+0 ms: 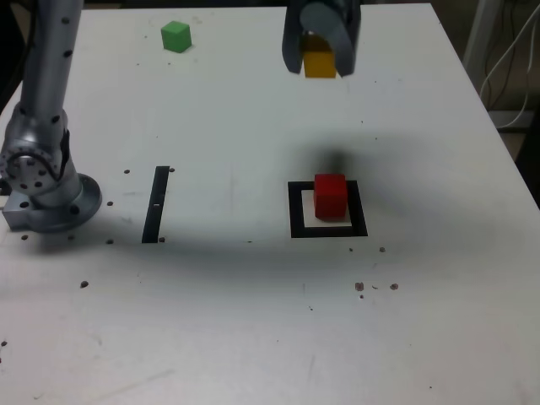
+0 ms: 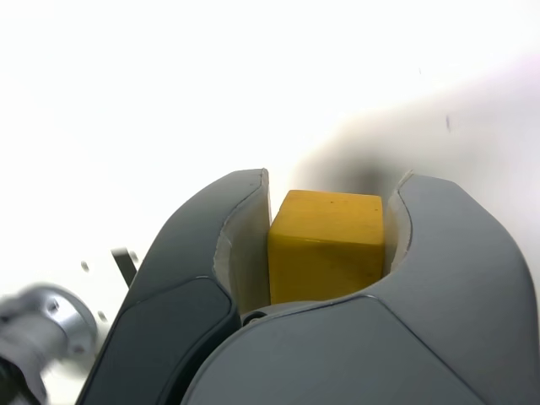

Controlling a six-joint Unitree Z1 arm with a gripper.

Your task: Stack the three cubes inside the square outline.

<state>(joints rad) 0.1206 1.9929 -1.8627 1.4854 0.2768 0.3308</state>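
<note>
While the gripper (image 1: 320, 59) hangs above the table (image 1: 253, 321), jaws clamped on the yellow cube (image 2: 326, 245); red cube (image 1: 330, 196) inside the square outline (image 1: 328, 210); green cube (image 1: 176, 36) far off, toward the exterior view's left

White table (image 1: 253, 337): green cube (image 1: 176, 36), black strip (image 1: 156, 204)

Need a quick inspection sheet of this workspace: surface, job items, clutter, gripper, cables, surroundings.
Surface: white table, small dark specks and holes, arm's shadow across it.
Job's things: red cube inside the square outline; yellow cube held above the table; green cube at the far edge, apart.
Clutter: black strip near the arm base.
Grippers: gripper shut on the yellow cube.
Cables: white cables off the table, at the exterior view's right.
Surroundings: dark floor beyond the table; little else visible.
</note>
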